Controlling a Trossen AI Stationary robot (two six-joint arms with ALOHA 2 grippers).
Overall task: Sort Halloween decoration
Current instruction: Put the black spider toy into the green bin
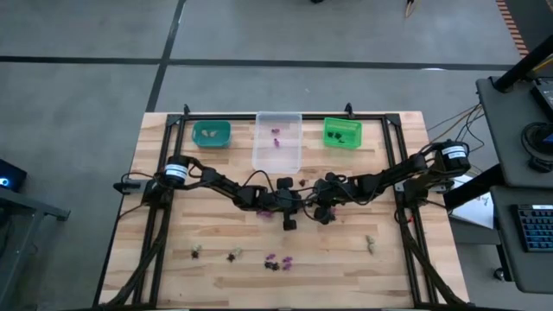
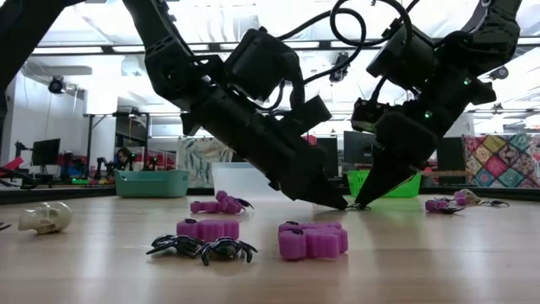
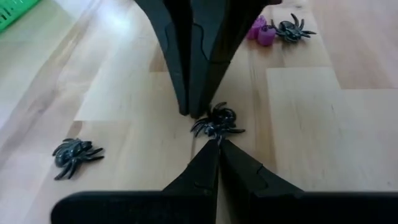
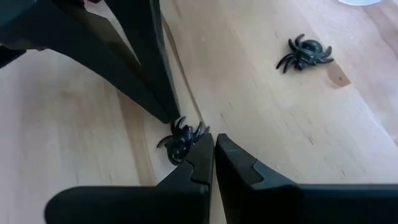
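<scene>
From above, both arms meet mid-counter [image 1: 216, 233], left gripper [image 1: 289, 223] and right gripper [image 1: 323, 216] below the clear bin [image 1: 277, 141]. More trinkets [image 1: 278, 261] lie along the lower frame, with bare wood around them.

At counter level, both tips touch down centre-right, behind a purple piece [image 2: 313, 240].

In the left wrist view, the clenched fingers [image 3: 205, 171] point at a black spider [image 3: 217, 122] just ahead of them.

In the right wrist view, its fingers [image 4: 239, 163] are pressed together beside that spider, which lies between both tips, its legs pinched at the fingertips.
</scene>
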